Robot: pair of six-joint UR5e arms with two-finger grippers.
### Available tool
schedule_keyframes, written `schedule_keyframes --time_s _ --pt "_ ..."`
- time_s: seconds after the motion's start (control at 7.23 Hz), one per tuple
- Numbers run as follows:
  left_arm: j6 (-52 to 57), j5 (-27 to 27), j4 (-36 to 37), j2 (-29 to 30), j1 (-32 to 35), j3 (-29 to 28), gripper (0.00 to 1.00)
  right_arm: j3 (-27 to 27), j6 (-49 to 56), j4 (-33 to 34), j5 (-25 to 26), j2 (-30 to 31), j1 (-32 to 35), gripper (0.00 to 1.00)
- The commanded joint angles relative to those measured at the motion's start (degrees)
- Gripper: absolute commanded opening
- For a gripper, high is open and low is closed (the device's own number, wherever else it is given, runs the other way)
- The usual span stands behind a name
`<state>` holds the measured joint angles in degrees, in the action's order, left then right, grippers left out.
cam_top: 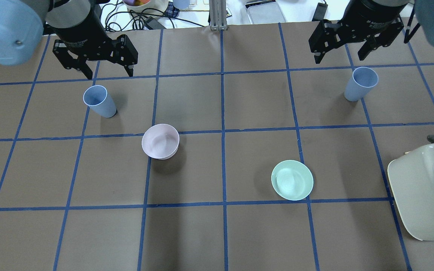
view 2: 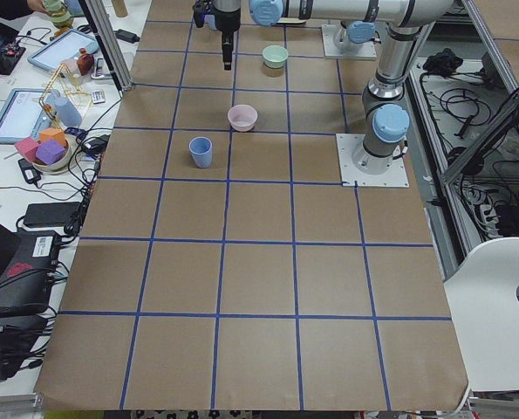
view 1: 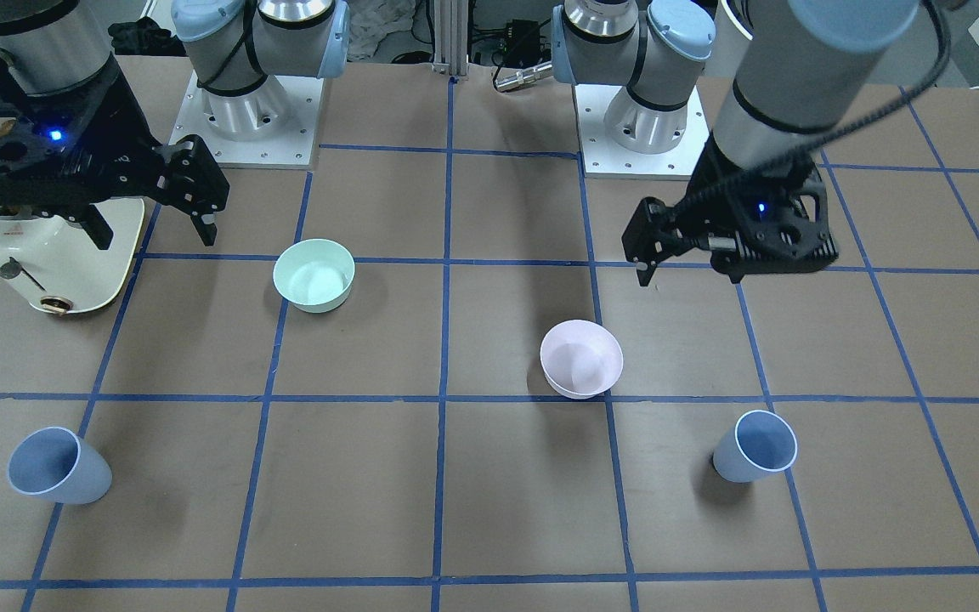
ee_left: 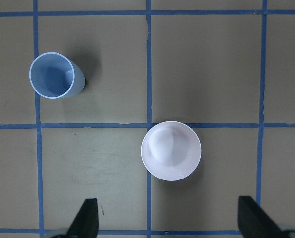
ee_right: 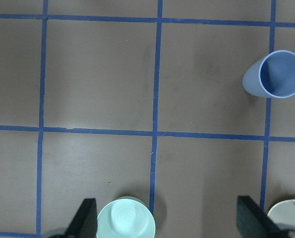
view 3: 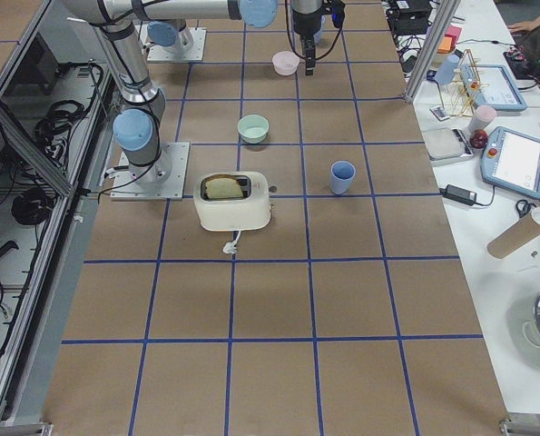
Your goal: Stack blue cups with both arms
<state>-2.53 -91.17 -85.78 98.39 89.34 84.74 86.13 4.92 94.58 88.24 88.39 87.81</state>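
From overhead, I see both blue cups (cam_top: 100, 101) (cam_top: 361, 83) upright, well apart; each wrist view shows one. Left gripper (cam_top: 109, 73) and right gripper (cam_top: 339, 58) hang spread, empty.

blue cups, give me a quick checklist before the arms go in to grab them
1. Both cups upright, mouths up: ok, for the cup on the robot's left and the cup on its right.
2. Cups empty: ok, going by the wrist views.
3. The left gripper open and empty: ok.
4. The right gripper open and empty: ok.
5. Room around the cups: ok; the pink bowl, mint-green bowl and toaster all stand apart from them.
6. Cups centred between the fingers: not ok; in each wrist view the cup sits off to one side.
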Motion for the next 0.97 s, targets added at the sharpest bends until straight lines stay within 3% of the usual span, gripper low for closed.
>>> schedule_keyframes --time_s 0.0,0.28,0.41,0.55,0.83 --pt "1.4 0.1 9.9 10.2 -4.7 0.4 1.0 0.0 0.0 0.0 0.0 0.0 0.0 1.0" --pt "2.4 -0.6 17.5 19.0 -6.4 0.9 1.0 0.0 0.0 0.0 0.0 0.0 0.0 1.0" --pt "2.8 -0.8 17.9 20.4 -8.4 1.9 1.0 0.0 0.0 0.1 0.0 0.0 0.0 1.0" --pt "3.3 -0.8 17.7 20.3 -8.8 2.4 0.93 0.0 0.0 0.0 0.0 0.0 0.0 1.0" --pt "3.3 -0.8 17.6 20.3 -8.7 3.5 0.17 0.0 0.0 0.0 0.6 0.0 0.0 1.0"
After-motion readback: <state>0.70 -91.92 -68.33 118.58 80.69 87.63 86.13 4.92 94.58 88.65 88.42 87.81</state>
